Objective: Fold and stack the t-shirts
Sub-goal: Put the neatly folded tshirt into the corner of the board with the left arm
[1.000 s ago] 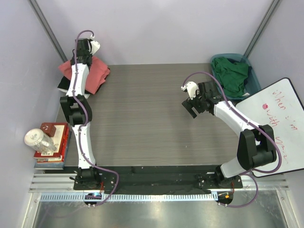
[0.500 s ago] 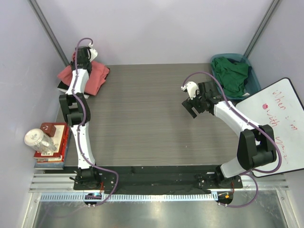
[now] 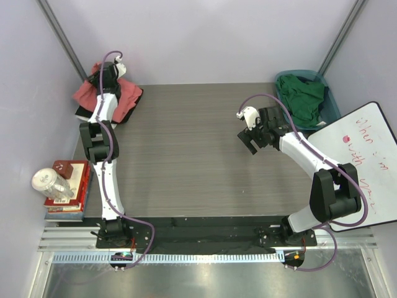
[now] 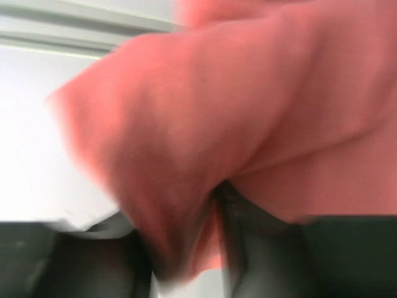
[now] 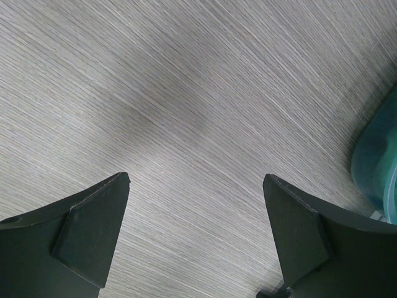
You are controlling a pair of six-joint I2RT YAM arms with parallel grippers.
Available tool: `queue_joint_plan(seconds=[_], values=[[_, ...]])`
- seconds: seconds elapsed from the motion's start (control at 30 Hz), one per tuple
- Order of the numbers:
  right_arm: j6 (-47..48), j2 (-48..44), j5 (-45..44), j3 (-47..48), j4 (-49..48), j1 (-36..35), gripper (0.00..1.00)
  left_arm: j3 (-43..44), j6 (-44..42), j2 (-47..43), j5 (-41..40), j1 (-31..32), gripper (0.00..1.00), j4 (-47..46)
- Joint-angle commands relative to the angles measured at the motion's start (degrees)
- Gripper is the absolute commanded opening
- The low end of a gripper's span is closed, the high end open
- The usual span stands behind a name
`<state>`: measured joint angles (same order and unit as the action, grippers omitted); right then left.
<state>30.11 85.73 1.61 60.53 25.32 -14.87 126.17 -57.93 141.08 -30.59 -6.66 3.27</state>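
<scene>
The coral-pink t-shirt (image 3: 128,99) lies bunched at the table's far left corner, on top of a black t-shirt (image 3: 83,113). My left gripper (image 3: 109,73) reaches over that pile. In the left wrist view the blurred pink cloth (image 4: 248,112) fills much of the frame, and one fold hangs in the gap of the left gripper (image 4: 186,251), whose dark fingers (image 4: 273,254) stand apart. The dark green t-shirt (image 3: 302,96) sits crumpled in the teal basket. My right gripper (image 3: 248,141) (image 5: 195,186) hovers wide open over bare table, holding nothing.
The teal basket (image 3: 330,94) stands at the far right corner; its edge (image 5: 377,161) shows in the right wrist view. A whiteboard (image 3: 363,164) leans at the right. Books with a jar on top (image 3: 61,186) sit at the left edge. Walls close in on the far side.
The left arm has sunk a little and shifted slightly left, dragging the pink shirt that way, and its jaws have parted. The right arm has not moved.
</scene>
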Motion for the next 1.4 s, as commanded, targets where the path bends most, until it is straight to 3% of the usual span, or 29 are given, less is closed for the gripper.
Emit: queue_joint_plan(seconds=[0.0,0.03,0.07,0.23,0.37,0.43,0.47,0.5,0.57,0.63,0.7,0.73,0.77,0.83,0.9,1.03,1.13,1.37], values=[[0.0,-3.2,0.0,0.2,-1.2,0.1,0.95,-0.7,-6.2,0.9,-3.8,-1.4,0.65,-14.3],[0.0,-3.1,0.0,0.1,-1.1,0.1,0.95,-0.5,-7.2,2.2,-4.3,-1.6,0.88,-17.5],[-0.1,-3.2,0.0,0.1,-1.1,0.1,0.95,-0.2,-8.2,3.0,-4.9,-1.6,0.98,-19.5],[-0.1,-3.1,-0.2,0.5,-1.2,0.1,0.95,-1.6,-9.5,3.6,-7.7,-1.9,1.0,-25.2],[0.0,-2.9,-0.2,0.8,-0.9,0.1,0.95,-7.5,-4.1,-0.8,-7.6,-1.3,1.0,-25.9],[0.0,-2.9,-0.1,1.2,-1.0,0.1,0.95,-11.1,-0.4,-6.5,-5.6,0.4,1.0,-21.3],[0.1,-2.8,0.1,1.3,-1.0,0.1,0.95,-16.9,4.0,-9.0,-3.5,1.3,1.0,-19.6],[0.2,-2.7,0.0,1.6,-1.1,0.1,0.95,-20.0,6.4,-15.2,-1.0,2.2,1.0,-13.0],[0.3,-2.7,-0.2,2.0,-1.5,0.1,0.95,-28.0,11.9,-21.3,8.3,5.1,1.0,-7.8],[0.5,-2.6,-0.5,2.7,-1.5,0.1,0.97,-30.9,20.5,-29.5,16.0,6.1,1.0,4.0],[0.3,-2.9,-1.3,3.4,-1.8,0.1,1.0,-29.9,29.7,-33.0,26.3,6.1,1.0,14.0],[0.2,-3.0,-1.3,3.7,-2.0,0.1,1.0,-25.8,32.9,-34.5,28.8,6.1,1.0,24.7],[0.1,-3.4,-3.4,4.1,-2.0,0.1,1.0,-23.9,36.6,-34.9,36.4,6.0,1.0,29.4],[-0.6,-3.9,-3.5,4.9,-1.8,0.2,1.0,-23.7,44.6,-38.3,42.3,5.4,1.0,37.0],[-2.0,-4.5,-2.8,6.5,-1.1,0.2,1.0,-26.9,47.1,-42.4,45.9,5.3,1.0,37.4],[-5.5,-5.9,-4.2,9.4,-0.4,0.2,1.0,-38.6,52.7,-52.9,43.9,5.3,1.0,34.7],[-9.1,-8.2,-5.5,9.7,-1.2,0.2,1.0,-42.7,54.5,-59.2,39.6,5.3,1.0,32.3],[-16.2,-13.2,-7.3,10.1,1.3,0.2,1.0,-40.2,59.2,-63.5,29.3,5.3,1.0,34.6]])
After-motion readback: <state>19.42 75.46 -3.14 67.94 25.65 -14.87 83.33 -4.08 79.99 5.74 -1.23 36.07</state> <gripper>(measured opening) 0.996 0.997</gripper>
